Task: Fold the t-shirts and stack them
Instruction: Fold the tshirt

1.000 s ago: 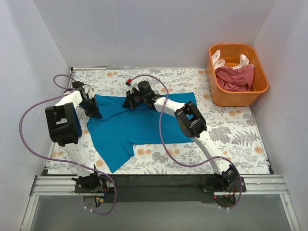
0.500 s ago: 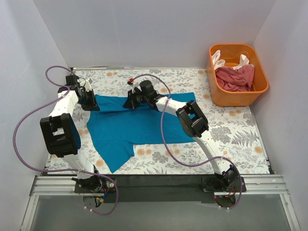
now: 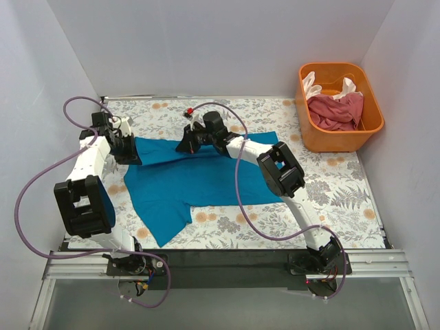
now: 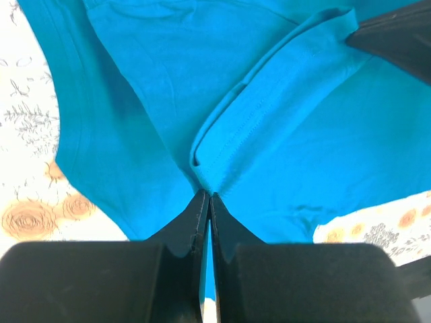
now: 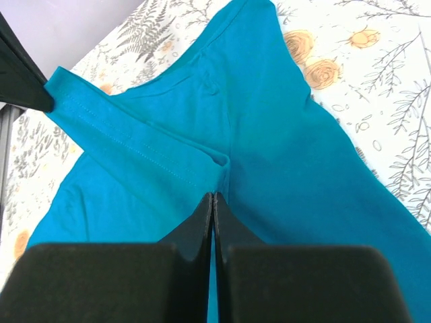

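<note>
A teal-blue t-shirt (image 3: 199,180) lies spread on the floral table, one sleeve pointing to the near edge. My left gripper (image 3: 132,158) is shut on a fold of its hem at the far left corner, and the left wrist view shows the pinched cloth (image 4: 323,155) at the tips (image 4: 207,196). My right gripper (image 3: 184,148) is shut on the same far edge further right, where a hem fold (image 5: 135,148) meets its tips (image 5: 213,195). The strip of hem runs taut between them. A pink-red t-shirt (image 3: 337,110) and a cream-white one (image 3: 311,86) lie bunched in the tub.
The orange plastic tub (image 3: 337,142) stands at the far right corner of the table. White walls close in the left, back and right sides. Purple cables loop off both arms over the table's left side and middle.
My left arm has risen near the far left corner, its gripper still pinching the shirt. The right wrist has crept slightly further away. The shirt's far edge has shifted only slightly.
</note>
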`<state>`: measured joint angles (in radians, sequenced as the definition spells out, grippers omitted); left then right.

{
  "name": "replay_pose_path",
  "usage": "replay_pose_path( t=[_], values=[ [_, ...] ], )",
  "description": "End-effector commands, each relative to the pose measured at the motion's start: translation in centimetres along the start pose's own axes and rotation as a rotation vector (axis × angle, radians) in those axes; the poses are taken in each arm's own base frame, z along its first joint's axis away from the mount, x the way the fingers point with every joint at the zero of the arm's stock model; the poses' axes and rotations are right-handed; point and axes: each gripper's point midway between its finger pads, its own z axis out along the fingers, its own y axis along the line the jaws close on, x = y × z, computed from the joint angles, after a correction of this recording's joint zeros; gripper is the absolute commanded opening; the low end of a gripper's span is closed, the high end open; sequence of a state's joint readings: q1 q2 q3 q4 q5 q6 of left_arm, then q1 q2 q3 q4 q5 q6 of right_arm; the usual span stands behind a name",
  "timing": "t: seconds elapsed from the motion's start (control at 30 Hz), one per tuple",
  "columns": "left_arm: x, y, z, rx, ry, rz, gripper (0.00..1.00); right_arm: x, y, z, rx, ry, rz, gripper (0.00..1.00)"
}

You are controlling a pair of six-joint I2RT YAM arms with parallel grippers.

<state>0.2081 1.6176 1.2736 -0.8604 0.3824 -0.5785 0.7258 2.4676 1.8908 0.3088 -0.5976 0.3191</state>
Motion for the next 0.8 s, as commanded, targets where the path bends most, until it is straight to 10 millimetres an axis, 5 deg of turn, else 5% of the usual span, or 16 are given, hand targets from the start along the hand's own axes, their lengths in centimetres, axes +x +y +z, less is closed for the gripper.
replay_pose_path(
  t=[0.0, 0.4, 0.47, 0.6, 0.7, 0.73, 0.77],
  values=[
    [1.0, -0.2, -1.7, -0.017, -0.007, 0.032, 0.0, -2.7, 2.2, -1.3, -0.049, -0.048, -0.046, 0.01],
    [3.9, 0.7, -0.3, -0.029, 0.074, 0.035, 0.0, -0.1, 1.6, -1.7, -0.03, -0.002, -0.057, 0.01],
    [4.1, 0.6, -0.2, -0.023, 0.091, 0.028, 0.12, -0.1, 2.2, -1.7, -0.066, 0.004, -0.061, 0.1],
    [1.6, 0.6, -0.8, -0.007, 0.026, 0.036, 0.34, -2.8, 2.9, -3.8, -0.107, -0.026, -0.067, 0.33],
    [-3.1, 1.7, -1.1, -0.003, -0.06, 0.035, 0.4, -5.5, 2.6, -6.9, -0.104, -0.062, -0.091, 0.44],
    [-6.3, 1.9, -2.1, -0.015, -0.121, 0.051, 0.4, -6.0, 2.3, -8.0, -0.1, -0.069, -0.097, 0.46],
    [-6.7, 2.8, -0.3, -0.006, -0.087, 0.016, 0.4, -6.3, 1.9, -9.0, -0.089, -0.074, -0.099, 0.52]
  ],
)
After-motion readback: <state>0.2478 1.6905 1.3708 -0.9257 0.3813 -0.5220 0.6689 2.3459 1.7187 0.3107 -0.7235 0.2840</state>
